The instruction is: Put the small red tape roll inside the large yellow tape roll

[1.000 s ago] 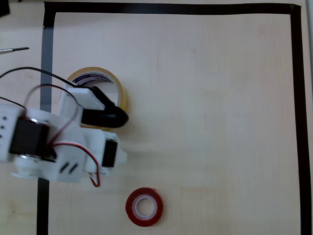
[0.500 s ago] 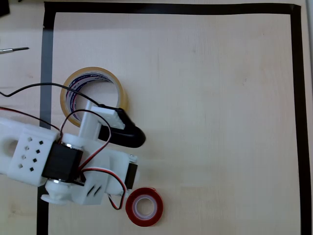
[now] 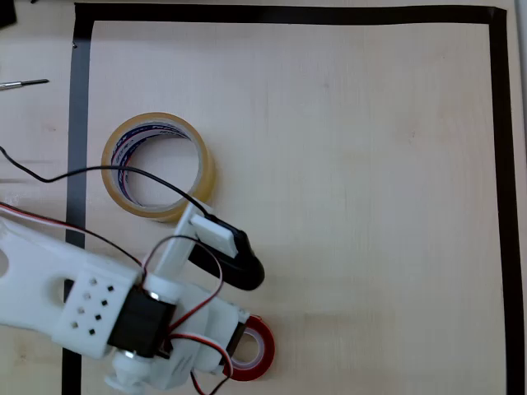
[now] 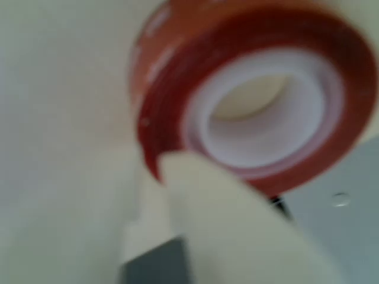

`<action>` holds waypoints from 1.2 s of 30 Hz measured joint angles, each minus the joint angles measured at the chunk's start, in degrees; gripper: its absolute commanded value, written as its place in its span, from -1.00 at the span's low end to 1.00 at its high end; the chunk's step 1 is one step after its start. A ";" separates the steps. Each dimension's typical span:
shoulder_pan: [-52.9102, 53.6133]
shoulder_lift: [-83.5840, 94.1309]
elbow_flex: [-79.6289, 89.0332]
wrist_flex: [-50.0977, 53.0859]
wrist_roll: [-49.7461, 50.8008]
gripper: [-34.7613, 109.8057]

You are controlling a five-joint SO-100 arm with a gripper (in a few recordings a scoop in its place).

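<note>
flatly the small red tape roll [image 3: 257, 350] lies hole-up under the arm; jaws are shut.

In the overhead view the arm now sits lower and further right in the picture than it did a second ago. Then, its wrist camera and white mount [image 3: 224, 247] lay across the lower right rim of the large yellow tape roll [image 3: 158, 167]; now they are off that rim, just below and to the right of it, so the roll's whole ring is uncovered apart from a black cable crossing it. The arm's white body, which stood well apart from the small red tape roll [image 3: 251, 349], now covers that roll's left part. Neither roll has shifted on the table.
</note>
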 measured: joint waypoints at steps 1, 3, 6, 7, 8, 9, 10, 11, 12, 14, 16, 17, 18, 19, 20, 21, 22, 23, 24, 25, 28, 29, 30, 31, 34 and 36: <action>0.00 -0.79 -0.62 0.18 0.62 -0.52; -0.18 -1.93 -1.41 0.44 1.76 -0.52; 0.79 -5.01 -4.39 2.29 3.16 -0.52; 1.14 -6.50 -5.89 3.25 3.34 -0.52; 1.23 -8.00 -7.73 4.48 3.52 -0.50; 1.23 -9.84 -9.67 5.54 3.52 -0.45; 1.14 -11.43 -11.78 7.03 3.69 -0.41; 0.88 -12.66 -13.89 8.96 3.69 -0.39; 0.79 -13.80 -16.08 10.02 3.69 -0.39; 0.70 -15.38 -19.69 12.30 3.69 -0.34; 0.88 -16.00 -21.36 13.27 3.69 -0.31; 0.88 -16.00 -22.15 13.97 3.69 -0.28; 0.88 -16.00 -22.68 14.59 3.69 -0.26; 0.79 -16.00 -23.47 14.94 3.69 -0.25; 0.70 -16.00 -23.99 15.12 3.69 -0.25; 0.70 -16.00 -24.52 15.56 3.69 -0.24; 0.79 -16.00 -24.96 16.00 3.69 -0.24; 0.79 -16.00 -25.31 16.26 3.69 -0.24; 0.79 -16.00 -25.75 16.61 3.69 -0.24; 0.79 -16.00 -26.02 17.05 3.69 -0.24; 0.79 -16.17 -26.28 17.40 3.69 -0.24; 0.79 -16.52 -26.28 17.40 3.69 -0.24; 0.79 -16.96 -26.28 17.40 3.69 -0.24; 0.88 -17.49 -26.28 17.40 3.69 -0.24; 1.93 -18.54 -26.28 17.40 3.69 -0.25; 2.46 -19.51 -26.28 17.40 3.69 -0.25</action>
